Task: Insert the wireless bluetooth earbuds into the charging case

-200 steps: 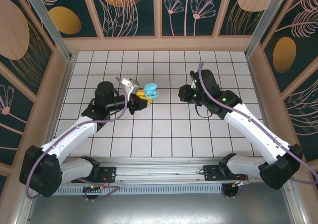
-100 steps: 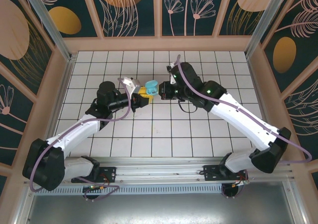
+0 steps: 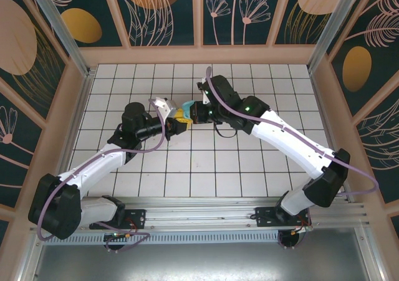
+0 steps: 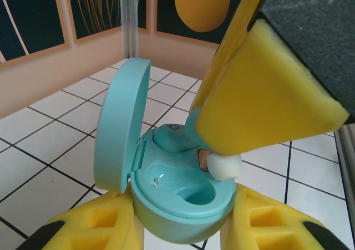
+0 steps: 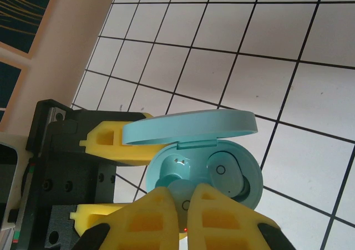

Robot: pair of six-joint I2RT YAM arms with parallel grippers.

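One seated earbud (image 5: 226, 175) in the open charging case (image 4: 166, 203) — case clamped between left gripper (image 3: 181, 122) fingers, right gripper (image 5: 186, 203) pinching second earbud (image 4: 224, 166) just above

Lab test cell: tiled floor (image 3: 199, 162), patterned walls (image 3: 162, 13)

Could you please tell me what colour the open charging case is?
The charging case is light turquoise blue, clearest in the left wrist view.

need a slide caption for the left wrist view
Left gripper holds the open charging case, one earbud seated, while the right gripper holds the second earbud above the empty well.
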